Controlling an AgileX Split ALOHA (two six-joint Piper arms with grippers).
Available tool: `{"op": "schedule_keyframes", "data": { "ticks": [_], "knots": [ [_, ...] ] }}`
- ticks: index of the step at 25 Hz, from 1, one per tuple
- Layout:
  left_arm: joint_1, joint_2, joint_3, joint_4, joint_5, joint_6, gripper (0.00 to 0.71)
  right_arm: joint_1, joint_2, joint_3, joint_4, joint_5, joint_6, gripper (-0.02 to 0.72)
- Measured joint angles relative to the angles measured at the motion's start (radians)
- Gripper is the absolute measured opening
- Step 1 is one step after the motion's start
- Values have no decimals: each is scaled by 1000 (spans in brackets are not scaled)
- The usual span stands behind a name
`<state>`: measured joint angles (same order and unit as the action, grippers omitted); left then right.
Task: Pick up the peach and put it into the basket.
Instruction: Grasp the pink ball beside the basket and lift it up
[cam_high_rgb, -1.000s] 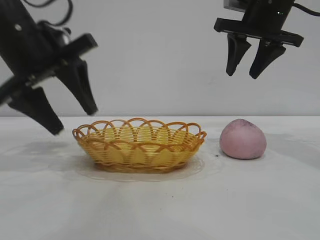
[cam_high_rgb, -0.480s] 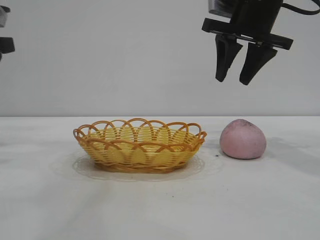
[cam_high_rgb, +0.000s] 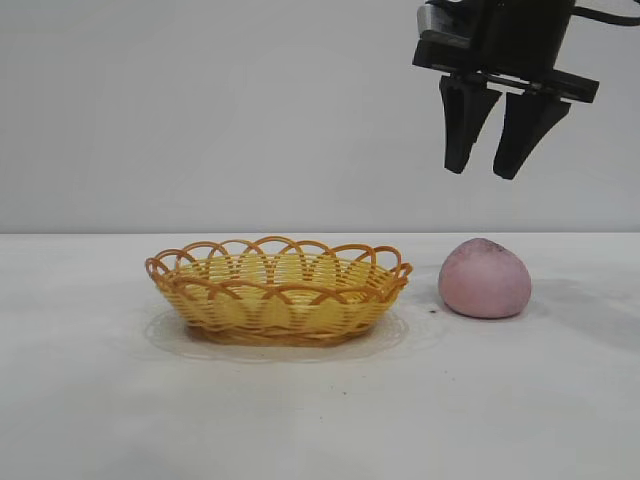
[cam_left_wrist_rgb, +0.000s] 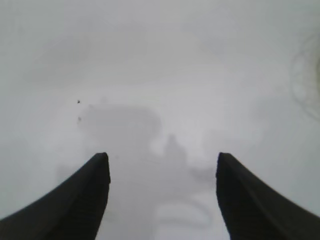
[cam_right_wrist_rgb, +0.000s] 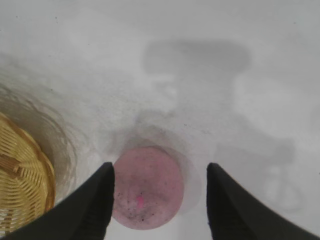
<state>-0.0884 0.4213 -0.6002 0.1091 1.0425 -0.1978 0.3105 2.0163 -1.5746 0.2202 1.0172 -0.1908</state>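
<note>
The pink-mauve peach sits on the white table, to the right of the yellow-orange wicker basket. My right gripper is open and empty, hanging well above the peach. In the right wrist view the peach lies on the table between the open fingers, nearer one of them, with the basket's rim at the side. My left gripper is open and empty over bare table in the left wrist view. It is out of the exterior view.
The white table runs across the front, with a plain grey wall behind. Only the basket and the peach stand on it. The right arm casts a shadow on the table beyond the peach.
The left arm has withdrawn out of the exterior view to the left. The right gripper first shifted left and down a little, then back right, staying open above the peach.
</note>
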Motion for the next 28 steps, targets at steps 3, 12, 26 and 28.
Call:
{"op": "schedule_keyframes", "data": {
  "ticks": [3, 12, 26, 28],
  "knots": [
    [0, -170, 35, 24, 156, -9, 405, 2, 0, 0, 6, -5, 0, 349],
    [0, -343, 59, -75, 232, 4, 405, 33, 0, 0, 26, 6, -4, 349],
    [1, -440, 117, -274, 235, 148, 405, 33, 42, 0, 26, 14, -4, 349],
    [1, -440, 117, -268, 235, 144, 405, 33, 46, 0, 23, 14, -4, 349]
  ]
}}
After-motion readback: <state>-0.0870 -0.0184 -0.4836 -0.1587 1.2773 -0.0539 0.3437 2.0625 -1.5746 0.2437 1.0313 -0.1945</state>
